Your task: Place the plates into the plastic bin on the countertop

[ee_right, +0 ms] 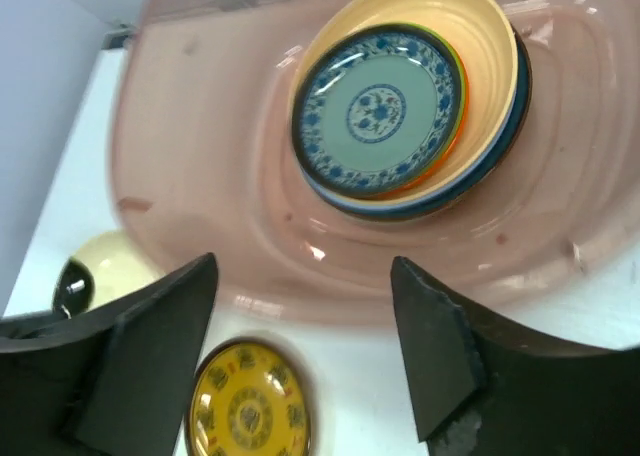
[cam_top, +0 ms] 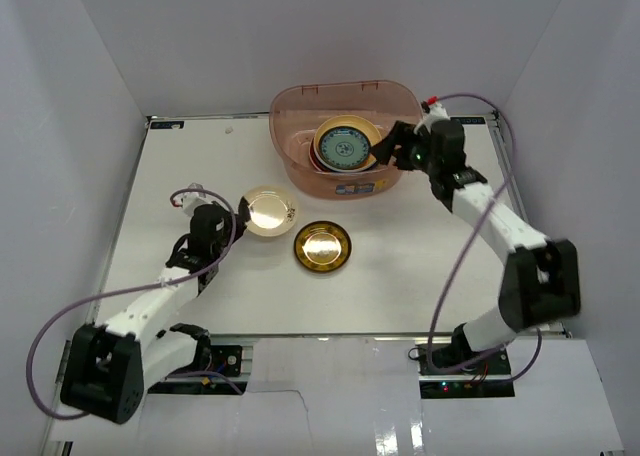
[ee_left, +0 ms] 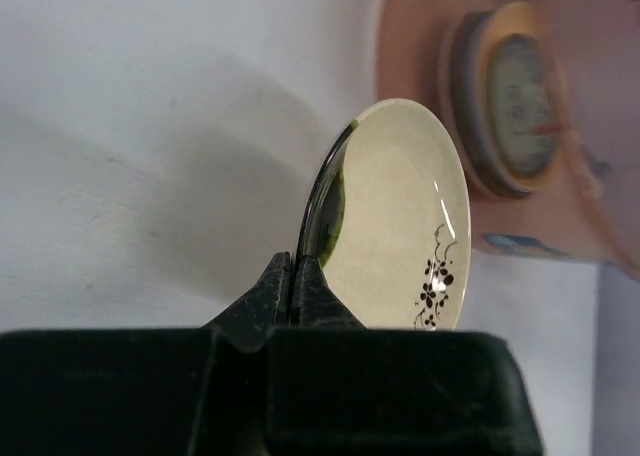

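The pinkish plastic bin (cam_top: 300, 111) stands at the back of the countertop (cam_top: 420, 266). Inside it lies a stack of plates topped by a blue-patterned plate (cam_top: 345, 148) (ee_right: 378, 111). My left gripper (cam_top: 236, 214) (ee_left: 292, 276) is shut on the rim of a cream plate (cam_top: 270, 211) (ee_left: 400, 216) with a black flower sprig, held left of the bin. A gold plate (cam_top: 322, 246) (ee_right: 250, 411) lies flat in front of the bin. My right gripper (cam_top: 390, 146) (ee_right: 303, 266) hangs open over the bin's near right rim (ee_right: 200, 126), holding nothing.
White walls enclose the countertop on three sides. The bin's label (cam_top: 360, 188) faces the arms. A purple cable (cam_top: 190, 194) loops up beside the left wrist.
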Motion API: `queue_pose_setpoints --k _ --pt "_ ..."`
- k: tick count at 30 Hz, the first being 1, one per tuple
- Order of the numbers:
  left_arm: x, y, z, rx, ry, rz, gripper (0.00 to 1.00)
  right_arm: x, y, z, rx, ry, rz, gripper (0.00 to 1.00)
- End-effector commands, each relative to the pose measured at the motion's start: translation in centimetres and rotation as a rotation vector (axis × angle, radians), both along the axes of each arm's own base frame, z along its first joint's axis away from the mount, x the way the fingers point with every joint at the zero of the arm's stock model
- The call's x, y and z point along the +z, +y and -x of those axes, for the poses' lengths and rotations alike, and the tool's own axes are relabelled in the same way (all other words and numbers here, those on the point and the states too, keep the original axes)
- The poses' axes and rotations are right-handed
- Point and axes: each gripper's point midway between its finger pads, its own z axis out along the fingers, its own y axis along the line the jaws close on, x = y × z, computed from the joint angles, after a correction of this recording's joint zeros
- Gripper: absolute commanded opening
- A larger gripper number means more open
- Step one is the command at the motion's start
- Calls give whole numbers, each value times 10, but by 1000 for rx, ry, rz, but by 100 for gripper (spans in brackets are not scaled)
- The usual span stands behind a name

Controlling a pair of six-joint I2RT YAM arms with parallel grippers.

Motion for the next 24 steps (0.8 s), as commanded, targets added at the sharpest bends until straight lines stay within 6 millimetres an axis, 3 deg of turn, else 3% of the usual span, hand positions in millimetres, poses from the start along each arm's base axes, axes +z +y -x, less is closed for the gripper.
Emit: queue_pose_setpoints --k 1,2,3,4,5,6,7,8,9,10,11,12,13,14,15,16,17,18,19,21,22,23,24 --pt "67 -15 23 -116 -168 65 0 18 -7 60 25 -138 -85 73" --pt "80 -17 30 -139 -196 70 0 24 -13 81 17 -173 -102 70" --pt "100 -18 35 -151 -232 82 0 -23 -18 104 9 -86 -93 65" --pt "120 -20 39 -168 -279 98 0 -38 -21 116 4 -59 -93 62" --pt "141 -21 43 -180 -333 115 0 -39 -22 130 19 -66 -111 58" --pt "174 -23 43 -187 -396 135 0 -52 -19 143 37 -35 -121 53" --pt "188 -28 41 -211 -416 145 0 -79 -20 158 47 19 -113 53" --pt "189 -36 29 -231 -393 139 0 -87 -17 168 64 34 -118 54" --pt "215 -41 21 -247 -435 136 0 -94 -11 177 88 49 -122 57" --pt "219 -47 10 -259 -432 134 0 -110 -11 186 92 75 -119 60" --pt "221 -57 0 -285 -424 134 0 -119 -10 190 97 96 -118 65" --pt "200 -69 -26 -296 -357 117 0 -124 -6 194 111 110 -124 73" --pt "226 -78 -42 -307 -414 113 0 -130 -4 197 117 129 -128 75" --pt "226 -89 -55 -324 -408 107 0 -136 -1 196 124 142 -126 76" --pt "196 -103 -84 -333 -332 84 0 -140 5 199 141 155 -127 78" --pt "221 -113 -101 -346 -379 77 0 -142 7 198 145 161 -128 78" --pt "217 -126 -113 -372 -368 67 0 -147 12 198 151 169 -124 79" --pt "184 -140 -137 -384 -298 43 0 -150 14 198 153 178 -128 79" --pt "205 -149 -153 -395 -341 37 0 -153 16 199 158 189 -133 79" --pt "185 -164 -174 -413 -286 7 0 -159 25 200 172 204 -146 78" --pt "151 -173 -190 -427 -222 -22 0 -168 27 200 168 231 -139 78" --pt "162 -185 -198 -464 -241 -11 0 -168 33 201 180 239 -147 78" --pt "133 -194 -208 -485 -193 -18 0 -168 37 200 187 241 -156 78"
